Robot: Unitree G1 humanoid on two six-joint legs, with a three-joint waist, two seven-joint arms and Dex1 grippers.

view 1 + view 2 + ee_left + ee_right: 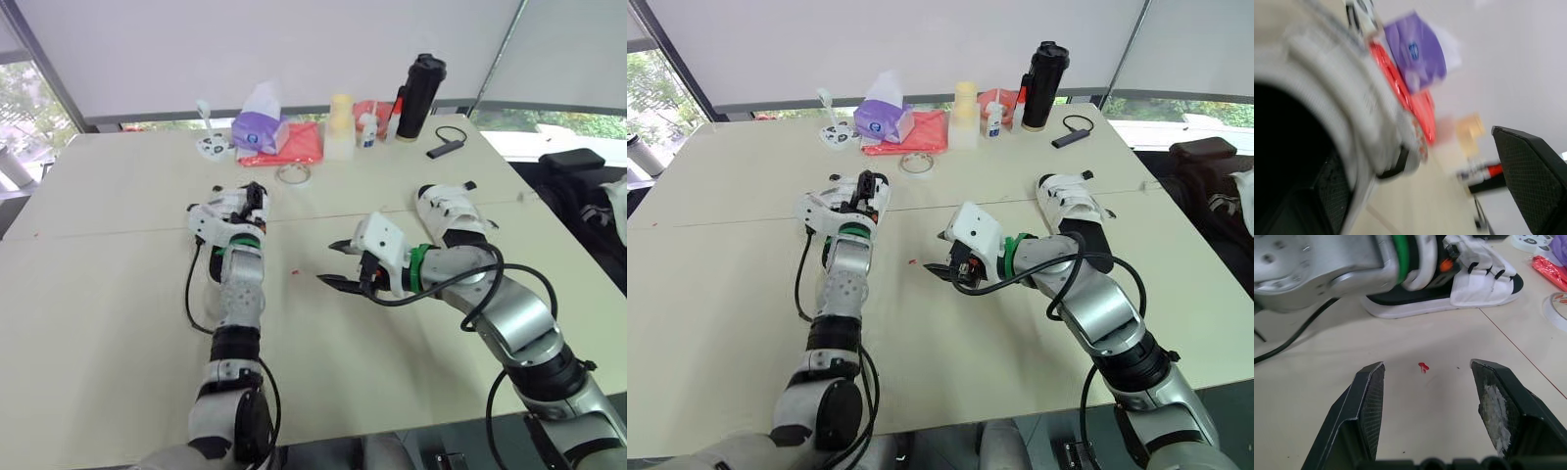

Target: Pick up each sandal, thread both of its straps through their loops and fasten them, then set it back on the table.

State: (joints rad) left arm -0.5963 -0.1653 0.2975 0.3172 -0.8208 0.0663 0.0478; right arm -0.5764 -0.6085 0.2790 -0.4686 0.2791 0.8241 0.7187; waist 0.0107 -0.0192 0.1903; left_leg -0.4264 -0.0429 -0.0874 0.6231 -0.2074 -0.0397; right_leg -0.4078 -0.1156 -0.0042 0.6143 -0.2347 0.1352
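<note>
The left hand point(257, 196) is spread wide at one sandal point(208, 217). The other sandal point(446, 211) lies on the tabletop point(108, 294), two o'clock from the half-open, empty right hand point(329, 262). The sandals look light with floppy straps, so the sole edge seems the best grip.

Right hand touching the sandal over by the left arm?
Apart. Right wrist view: the open right hand hovers off it, a red speck and bare table lying between its fingers and the sandal.

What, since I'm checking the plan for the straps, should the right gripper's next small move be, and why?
Probably ease the right gripper toward the left sandal, which lies on the table at the left gripper. The right fingers are open, empty and aimed that way.
</note>
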